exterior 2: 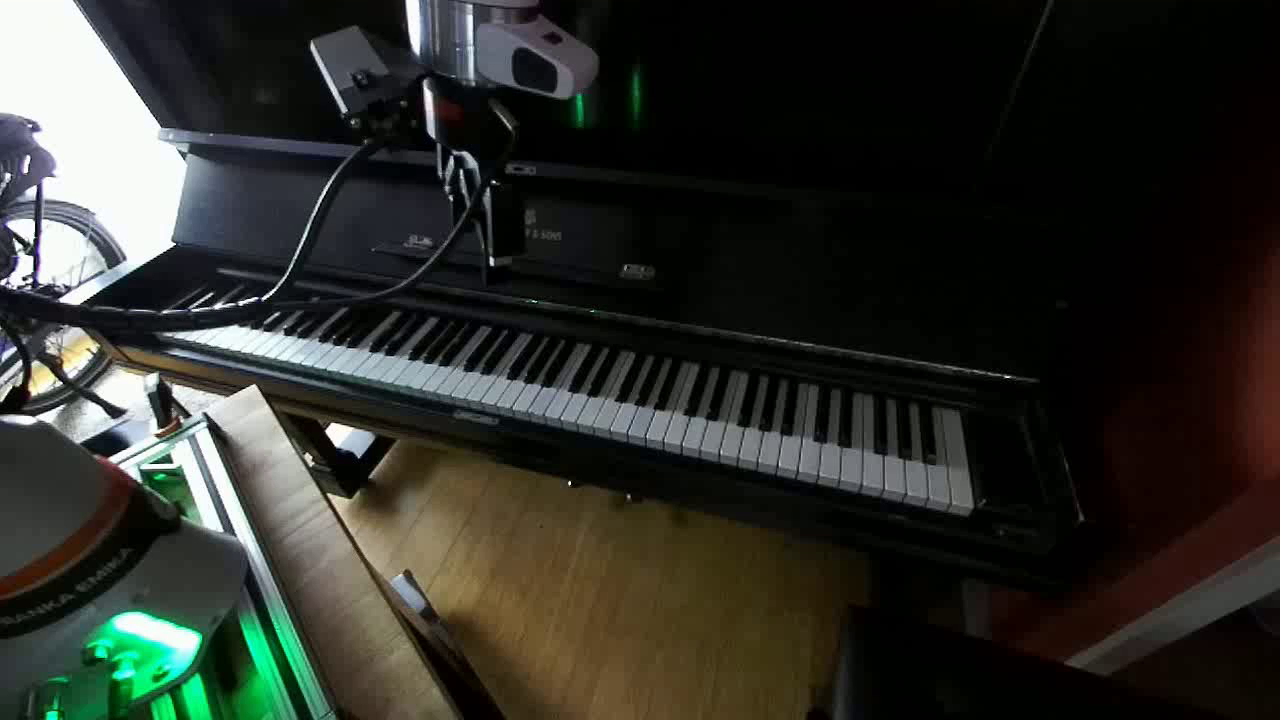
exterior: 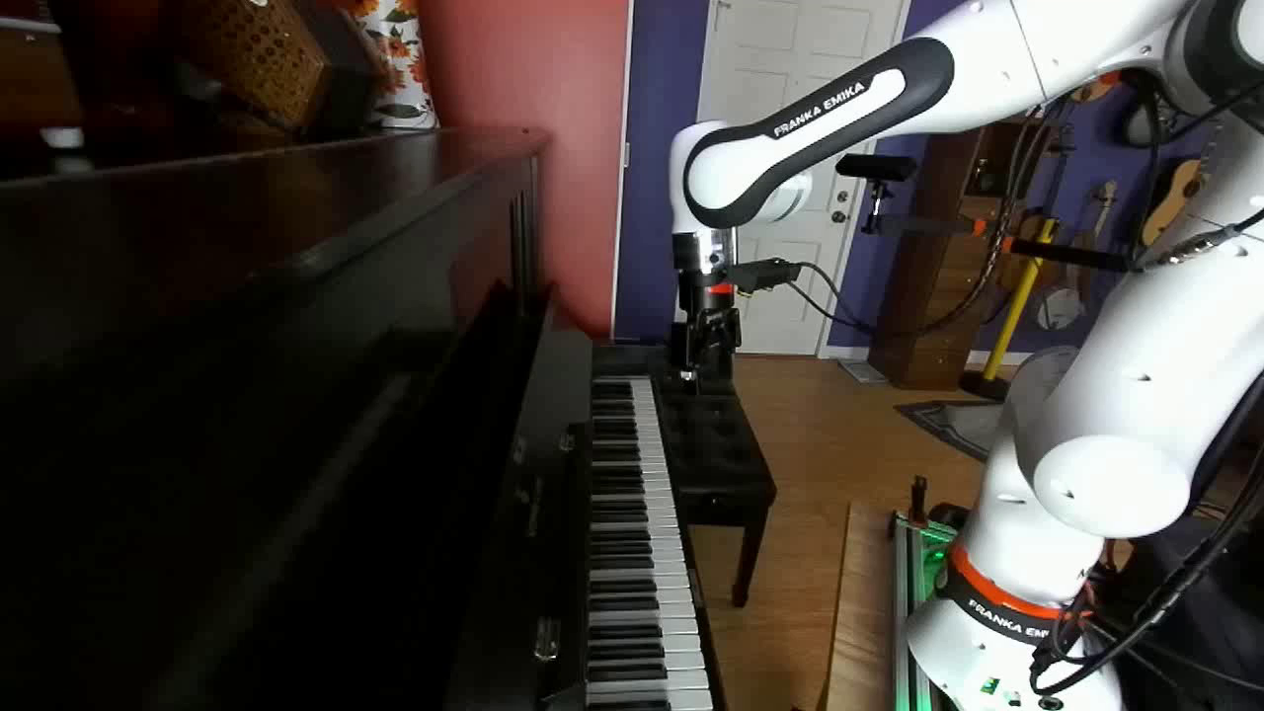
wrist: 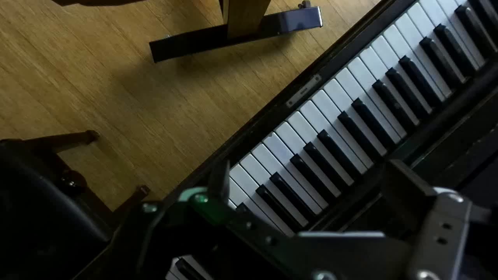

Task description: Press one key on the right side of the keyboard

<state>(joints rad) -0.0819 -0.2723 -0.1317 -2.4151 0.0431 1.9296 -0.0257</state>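
Observation:
The keyboard is a long row of white and black piano keys in a dark upright piano. The keyboard shows in both exterior views (exterior: 664,513) (exterior 2: 640,420), and in the wrist view (wrist: 311,116) it runs diagonally from upper right to lower left. My gripper (exterior: 704,370) points down. In an exterior view my gripper (exterior 2: 497,268) hangs above the keys, left of the row's middle, in front of the fallboard. In the wrist view my gripper (wrist: 315,182) has its fingers wide apart with nothing held between them. The fingers hide some keys at the bottom. No fingertip visibly touches a key.
A black padded bench (exterior: 716,454) stands by the far end of the keys; it also shows in the wrist view (wrist: 39,217). The piano's fallboard (exterior 2: 760,290) rises behind the keys. A cable (exterior 2: 330,230) loops from the wrist. A wooden board (exterior 2: 310,560) lies beside the robot base.

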